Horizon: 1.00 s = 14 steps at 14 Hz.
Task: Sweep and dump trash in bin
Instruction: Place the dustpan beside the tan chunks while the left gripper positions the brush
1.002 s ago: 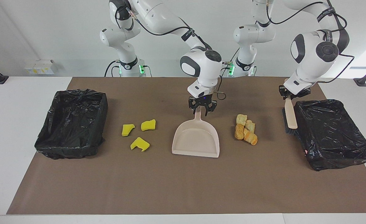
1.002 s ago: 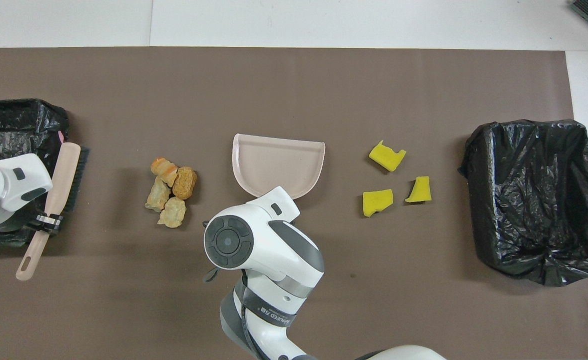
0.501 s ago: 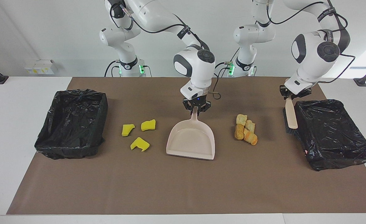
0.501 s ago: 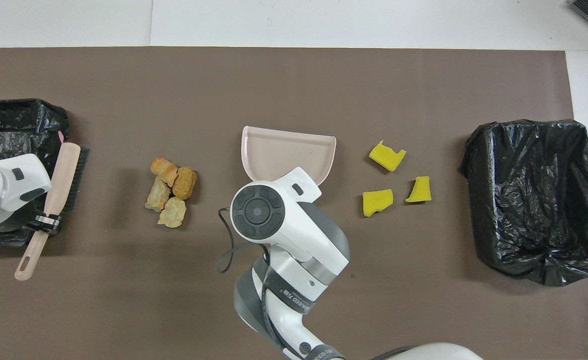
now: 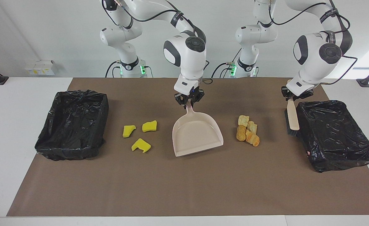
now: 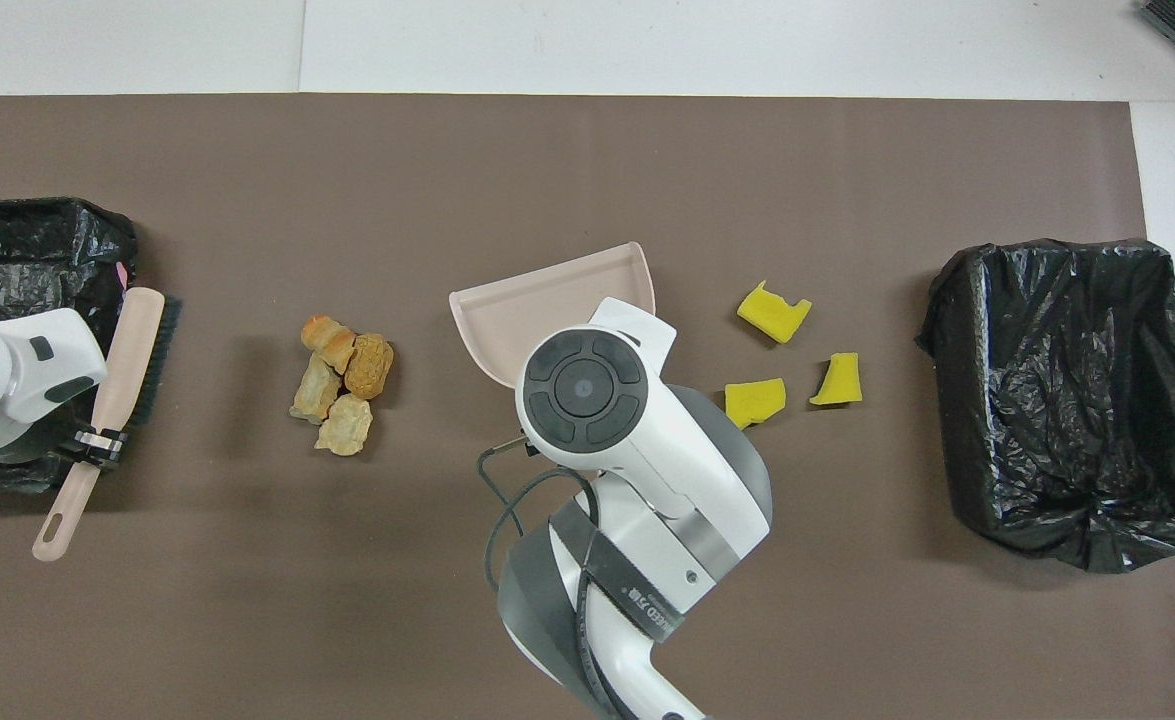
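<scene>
My right gripper (image 5: 189, 99) is shut on the handle of the beige dustpan (image 5: 197, 136), at mid-table; its wrist hides the handle in the overhead view. The pan (image 6: 537, 305) is turned, mouth away from the robots and angled toward the bread chunks (image 5: 247, 133). These tan-orange chunks (image 6: 340, 380) lie clustered beside the pan, toward the left arm's end. Three yellow sponge pieces (image 5: 141, 145) lie loose beside it toward the right arm's end (image 6: 773, 311). My left gripper (image 5: 292, 95) is shut on the handle of a brush (image 5: 292, 117) next to a bin; it waits.
A black-lined bin (image 5: 321, 103) (image 6: 37, 210) stands at the left arm's end, with the brush (image 6: 132, 345) along its side. A second black-lined bin (image 5: 77, 93) stands at the right arm's end (image 6: 1047, 255). A brown mat (image 5: 184, 188) covers the table.
My right gripper closed on the dustpan handle, lifted it, and swung the pan's mouth toward the bread chunks. The left arm barely moved.
</scene>
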Available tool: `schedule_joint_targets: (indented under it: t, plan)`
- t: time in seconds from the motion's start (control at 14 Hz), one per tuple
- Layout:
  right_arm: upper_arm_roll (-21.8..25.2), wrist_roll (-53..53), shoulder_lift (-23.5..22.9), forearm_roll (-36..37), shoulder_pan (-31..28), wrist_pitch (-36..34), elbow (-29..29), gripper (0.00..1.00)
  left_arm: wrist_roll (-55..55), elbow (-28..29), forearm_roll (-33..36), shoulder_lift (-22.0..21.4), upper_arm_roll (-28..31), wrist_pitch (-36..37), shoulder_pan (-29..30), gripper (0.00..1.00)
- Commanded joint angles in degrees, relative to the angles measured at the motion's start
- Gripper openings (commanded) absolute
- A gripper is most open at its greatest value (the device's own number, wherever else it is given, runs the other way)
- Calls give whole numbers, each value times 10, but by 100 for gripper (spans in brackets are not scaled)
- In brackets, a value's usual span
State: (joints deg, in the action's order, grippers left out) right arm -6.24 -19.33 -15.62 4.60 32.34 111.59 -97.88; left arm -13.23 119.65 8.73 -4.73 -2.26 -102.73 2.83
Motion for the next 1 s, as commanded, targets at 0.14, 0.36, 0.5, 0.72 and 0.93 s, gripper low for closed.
schedule_joint_targets:
  t: [0.14,0.36,0.5,0.72,0.93]
  plan:
    - [2,295,16,3,-23,-9,-33,0,0,2,9,2,-6,-5,3,0]
    - [1,401,21,60,-34,-8,-47,0,-1,6,4,9,-9,-8,-3,0]
    - [0,494,20,70,-58,11,-56,0,0,8,3,13,-9,-5,-27,0]
    - [0,637,11,82,-84,70,-73,0,2,29,-14,18,-9,2,-36,0]
    - [-1,679,-21,98,-80,112,-73,0,35,37,-35,30,-10,-7,-38,0]
